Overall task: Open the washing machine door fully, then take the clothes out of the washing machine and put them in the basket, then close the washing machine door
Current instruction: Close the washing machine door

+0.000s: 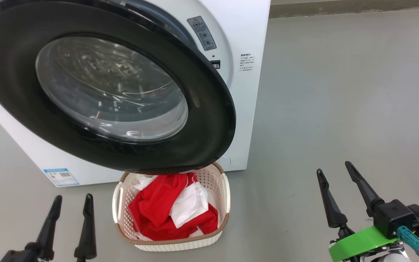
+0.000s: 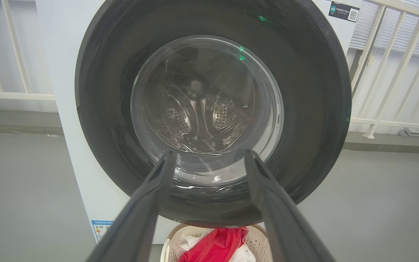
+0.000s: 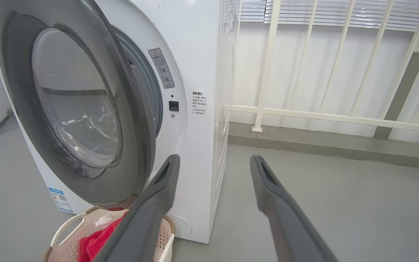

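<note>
The white washing machine stands ahead, its black-rimmed round door hanging partly ajar, a gap showing at its right side. Through the door glass I see the steel drum. Red and white clothes lie in the cream basket on the floor under the door's lower edge. My left gripper is open at lower left, left of the basket, holding nothing. My right gripper is open at lower right, well clear of the machine. The door, basket and clothes also show in the right wrist view.
Grey floor spreads to the right of the machine. A white railing with a raised kerb runs behind it. A blue label marks the machine's low left corner.
</note>
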